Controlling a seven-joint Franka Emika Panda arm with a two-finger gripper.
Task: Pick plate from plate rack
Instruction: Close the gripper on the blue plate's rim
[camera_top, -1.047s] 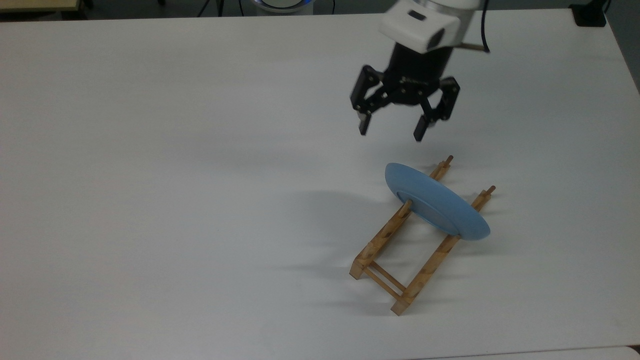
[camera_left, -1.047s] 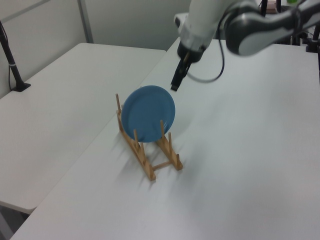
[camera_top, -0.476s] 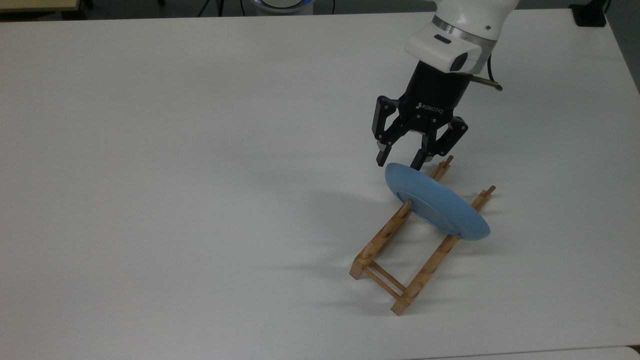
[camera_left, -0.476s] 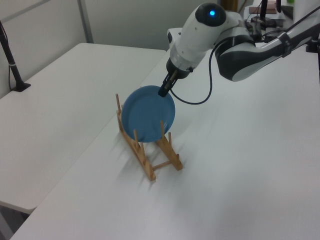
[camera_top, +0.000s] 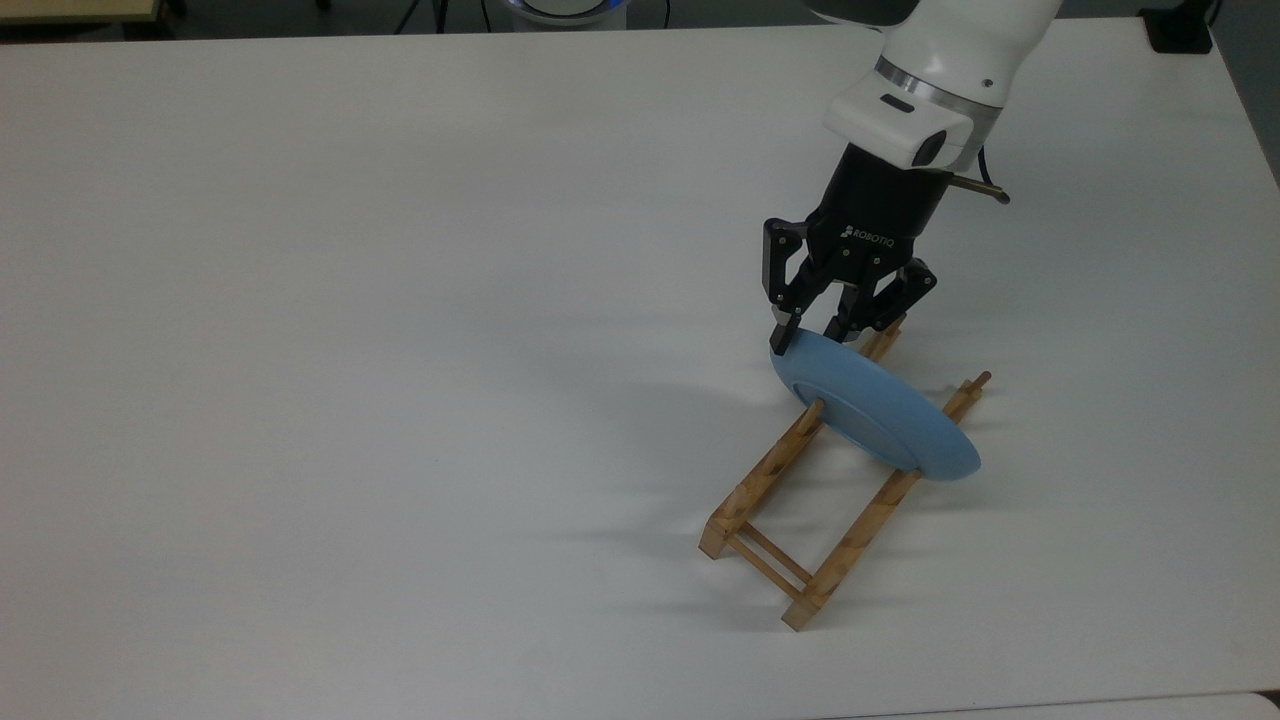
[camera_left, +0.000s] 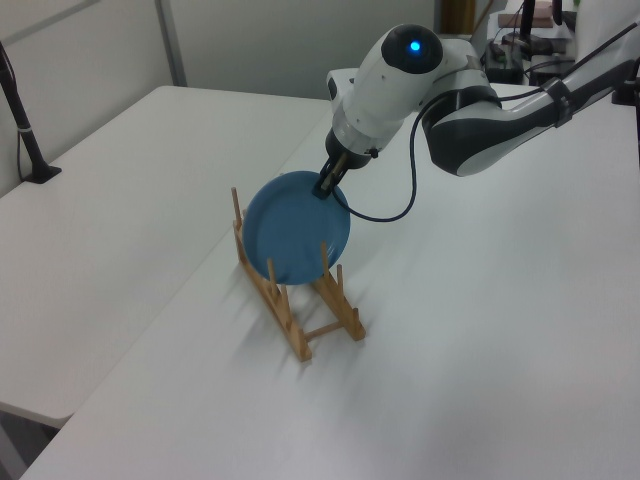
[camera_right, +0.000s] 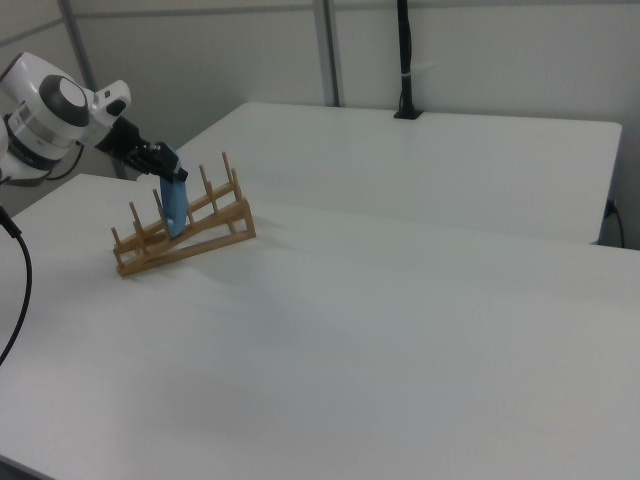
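Standing on edge in the plate rack (camera_top: 800, 500) on the bench (camera_top: 350, 350), the plate (camera_top: 880, 415) is presenting its upper rim between my gripper (camera_top: 810, 340) fingers, which are straddling it part-open, gripping nothing.

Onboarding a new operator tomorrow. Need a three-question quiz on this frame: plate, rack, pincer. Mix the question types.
1. True or false: the plate lies flat on the table.
2. In the top view, the pincer is at which part of the plate? A) the upper-left rim B) the lower-right rim C) the centre
3. Fill in: the plate stands on edge between the pegs of the ____.

Key
1. False: it stands on edge in the plate rack.
2. A, with one finger on each side of the rim.
3. Plate rack.
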